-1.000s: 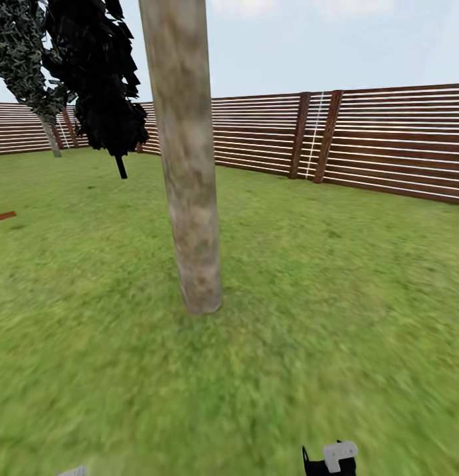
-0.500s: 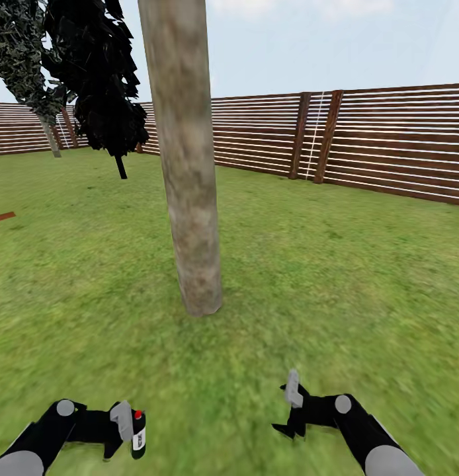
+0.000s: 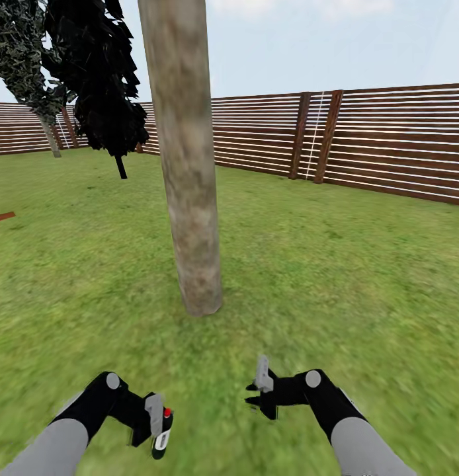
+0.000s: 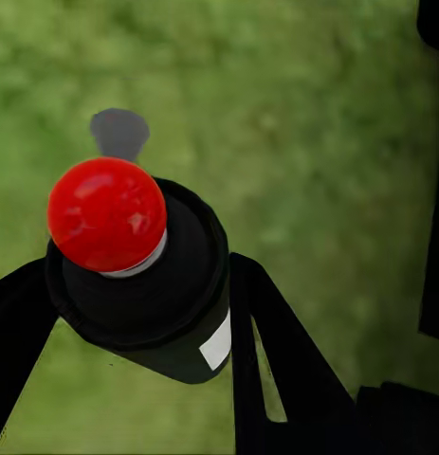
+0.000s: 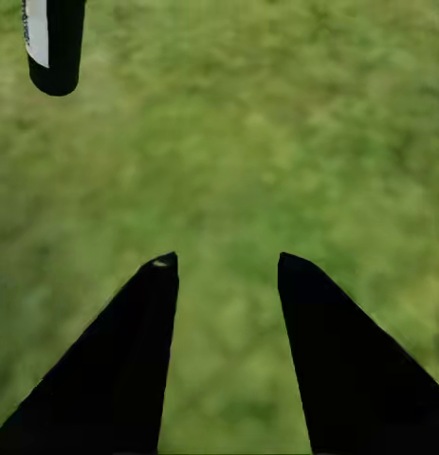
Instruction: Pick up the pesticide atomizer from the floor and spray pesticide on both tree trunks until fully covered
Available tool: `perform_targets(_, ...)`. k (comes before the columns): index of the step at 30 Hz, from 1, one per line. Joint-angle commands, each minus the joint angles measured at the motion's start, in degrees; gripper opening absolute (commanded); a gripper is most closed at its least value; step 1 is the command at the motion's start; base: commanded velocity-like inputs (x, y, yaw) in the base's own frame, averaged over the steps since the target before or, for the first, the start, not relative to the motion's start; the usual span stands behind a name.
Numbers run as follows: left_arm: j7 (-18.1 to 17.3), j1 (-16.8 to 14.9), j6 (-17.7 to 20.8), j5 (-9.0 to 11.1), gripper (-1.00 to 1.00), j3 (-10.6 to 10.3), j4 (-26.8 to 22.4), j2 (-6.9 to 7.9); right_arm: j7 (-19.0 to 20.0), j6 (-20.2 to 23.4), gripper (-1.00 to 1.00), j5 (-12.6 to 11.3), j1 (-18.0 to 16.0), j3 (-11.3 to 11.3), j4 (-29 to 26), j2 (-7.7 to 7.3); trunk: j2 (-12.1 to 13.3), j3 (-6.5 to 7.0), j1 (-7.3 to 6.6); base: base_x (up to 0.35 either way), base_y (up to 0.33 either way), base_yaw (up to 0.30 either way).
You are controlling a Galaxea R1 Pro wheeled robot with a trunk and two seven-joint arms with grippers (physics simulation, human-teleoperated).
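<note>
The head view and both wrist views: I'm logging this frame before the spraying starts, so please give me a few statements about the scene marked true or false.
1. The left end effector holds the pesticide atomizer, a black can with a red cap. True.
2. The right end effector grips a second can. False: its jaws stand apart with only grass between them.
3. The tree trunk stands ahead of both arms on the lawn. True.
4. The atomizer touches the trunk. False: grass lies between them.
5. A brick wall borders the lawn. False: it is a slatted wooden fence.
</note>
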Motion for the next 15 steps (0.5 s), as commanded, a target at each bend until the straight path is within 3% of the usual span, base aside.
perform_targets(1,-0.29,-0.05,-0.54,-0.61,-1.0,0.46,-0.03,-0.84,0.3,-0.23,-1.0,0.45,-0.39,-0.48,-0.04,0.5,-0.02,-0.05,-0.01,0.0,0.0,0.0)
perform_targets(6,0.12,0.04,-1.09,-0.66,-1.0,0.39,-0.02,-4.07,0.45,-0.23,-1.0,0.45,-1.16,0.0,0.07,2.08,-0.02,-0.05,-0.01,0.0,0.0,0.0)
perform_targets(9,0.29,-0.01,-1.19,-0.68,-1.0,-0.55,-0.14,-6.1,0.42,-0.23,-1.0,0.38,-1.2,4.8,0.0,3.51,-0.02,-0.05,-0.01,0.0,0.0,0.0)
perform_targets(12,1.42,-0.04,-1.27,-0.67,-1.0,-1.53,-0.25,-7.62,0.41,-0.23,-1.0,0.37,-1.2,6.09,-0.01,3.51,-0.02,-0.05,-0.01,0.0,0.0,0.0)
perform_targets(15,3.87,-0.12,-1.36,-0.61,-1.0,-1.64,-0.28,-8.03,0.4,-0.23,-1.0,0.36,-1.2,6.31,-0.03,3.51,-0.02,-0.05,-0.01,0.0,0.0,0.0)
